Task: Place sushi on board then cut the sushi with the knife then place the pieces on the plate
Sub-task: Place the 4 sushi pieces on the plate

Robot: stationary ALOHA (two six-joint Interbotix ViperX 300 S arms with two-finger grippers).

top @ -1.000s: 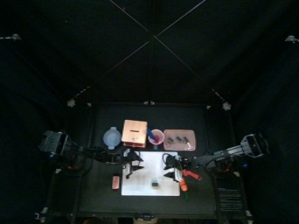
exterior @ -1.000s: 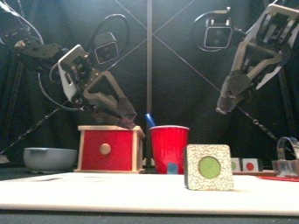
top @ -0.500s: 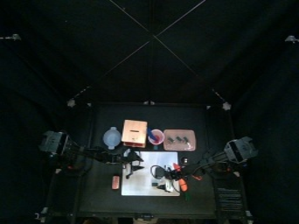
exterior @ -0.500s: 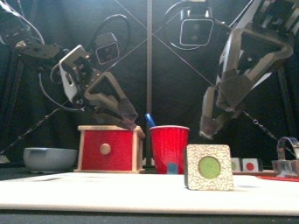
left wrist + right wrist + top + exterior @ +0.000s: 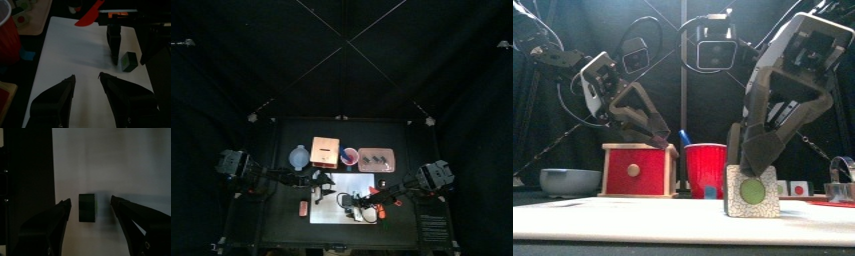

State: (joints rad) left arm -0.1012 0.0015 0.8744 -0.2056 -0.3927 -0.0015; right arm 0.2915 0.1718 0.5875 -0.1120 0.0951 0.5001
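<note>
My right gripper (image 5: 90, 201) had come down lower than a moment before. Its jaws stood wide, one on each side of the sushi piece (image 5: 751, 191), not touching it. The piece stood upright on the white cutting board (image 5: 607, 222). My left gripper (image 5: 85, 76) hung above the board with its jaws a little apart.
</note>
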